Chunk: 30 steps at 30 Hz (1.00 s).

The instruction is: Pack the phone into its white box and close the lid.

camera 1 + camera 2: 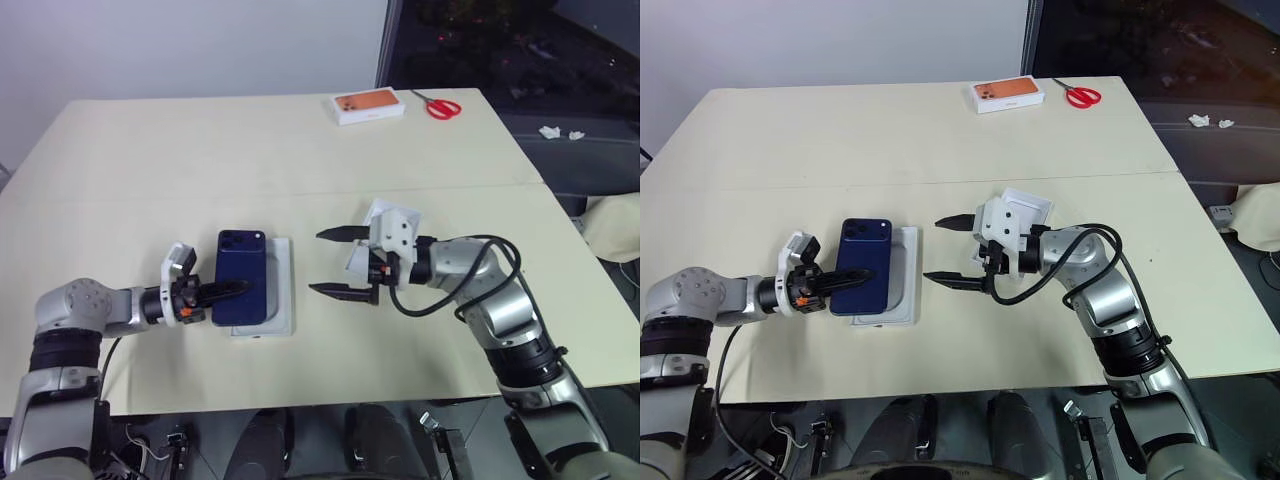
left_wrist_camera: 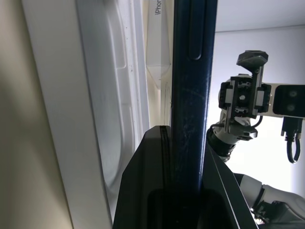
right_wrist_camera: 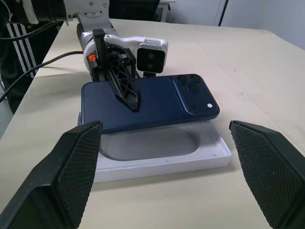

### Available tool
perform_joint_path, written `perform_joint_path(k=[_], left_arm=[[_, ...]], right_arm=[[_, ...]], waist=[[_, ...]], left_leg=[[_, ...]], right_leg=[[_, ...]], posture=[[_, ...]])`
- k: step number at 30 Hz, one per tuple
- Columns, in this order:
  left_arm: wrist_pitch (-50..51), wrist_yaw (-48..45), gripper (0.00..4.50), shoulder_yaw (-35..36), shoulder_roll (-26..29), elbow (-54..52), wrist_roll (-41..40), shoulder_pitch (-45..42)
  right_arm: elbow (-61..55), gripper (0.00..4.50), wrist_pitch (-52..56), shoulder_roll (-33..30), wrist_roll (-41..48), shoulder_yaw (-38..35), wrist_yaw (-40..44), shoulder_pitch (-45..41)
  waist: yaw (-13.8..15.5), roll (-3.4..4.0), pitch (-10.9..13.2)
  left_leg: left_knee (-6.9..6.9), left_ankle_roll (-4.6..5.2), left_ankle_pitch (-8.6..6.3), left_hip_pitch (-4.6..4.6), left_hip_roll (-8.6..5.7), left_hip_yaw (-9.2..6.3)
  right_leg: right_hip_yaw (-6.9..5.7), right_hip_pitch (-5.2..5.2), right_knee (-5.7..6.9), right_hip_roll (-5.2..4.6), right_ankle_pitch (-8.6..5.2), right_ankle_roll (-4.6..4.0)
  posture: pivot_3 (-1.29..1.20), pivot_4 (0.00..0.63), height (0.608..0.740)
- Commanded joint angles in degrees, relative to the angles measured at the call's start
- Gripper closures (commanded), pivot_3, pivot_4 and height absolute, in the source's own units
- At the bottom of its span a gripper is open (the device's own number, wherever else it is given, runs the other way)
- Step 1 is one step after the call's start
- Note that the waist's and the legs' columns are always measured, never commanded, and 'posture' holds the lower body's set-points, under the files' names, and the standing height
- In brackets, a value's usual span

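The left tool (image 1: 222, 293) pinches the phone (image 1: 241, 275) just above the white box (image 3: 157, 152). The right tool (image 1: 335, 262) waits open nearby. Lid not on yet.

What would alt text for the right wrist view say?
The left gripper pinches a dark blue phone flat above a white tray with an oval recess on a beige table. The right gripper's black fingers stand wide open.

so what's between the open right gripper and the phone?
The exposed part of the white tray, then bare tabletop. In the left eye view the right gripper faces the phone, which the left gripper holds over the white tray; nothing else lies between.
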Motion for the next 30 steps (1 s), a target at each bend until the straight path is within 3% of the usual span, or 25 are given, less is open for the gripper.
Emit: perform_joint_path(k=[1, 10, 14, 19, 30], left_arm=[[0.10, -0.35, 4.50, -0.20, -0.75, -1.31, -0.12, -1.69], [0.11, 0.04, 4.50, -0.19, -2.73, -0.55, 0.98, -2.15], [-0.16, 0.22, 2.75, -0.05, -2.80, -0.68, 1.33, -2.21], [-0.38, 0.00, 0.17, 0.15, -2.24, -1.64, 1.41, -2.54], [2.43, 0.81, 0.03, 2.15, -0.49, -5.83, -0.81, -2.61]], right_arm=[[-1.03, 0.05, -0.64, 0.36, 0.31, -0.06, -0.55, -1.38], [-1.10, 0.05, -0.89, 0.42, -0.18, 0.81, -1.53, -1.59], [-0.80, 0.00, -1.15, 0.43, -0.45, 1.14, -1.73, -1.62], [-0.41, 0.00, -1.32, 0.72, -0.82, 1.53, -1.93, -1.79], [0.81, 0.00, -2.00, 1.07, -1.47, 1.68, -1.65, -2.48]], waist=[[0.28, 0.00, 0.00], [0.94, 0.00, 0.00], [0.97, 0.00, 0.00], [0.94, 0.03, -0.02], [0.77, 0.03, -0.02]], left_leg=[[0.00, 0.00, 0.00, 0.00, 0.00, 0.00], [0.15, 0.05, -0.03, 0.00, 0.00, 0.00], [0.19, 0.07, -0.04, 0.00, 0.00, 0.00], [0.25, 0.07, -0.04, 0.04, 0.00, -0.02], [0.27, 0.08, -0.05, 0.02, 0.01, -0.03]], right_leg=[[0.00, 0.00, 0.00, 0.00, 0.00, 0.00], [-0.02, 0.06, 0.03, 0.01, 0.00, 0.00], [-0.02, 0.08, 0.03, 0.01, 0.00, 0.00], [-0.04, 0.15, 0.06, 0.01, 0.00, 0.00], [-0.05, 0.13, 0.07, 0.04, 0.00, 0.00]], posture=[[0.00, 0.150, 0.740], [0.00, 0.150, 0.740], [0.00, 0.150, 0.740], [0.00, 0.150, 0.740], [0.00, 0.150, 0.740]])
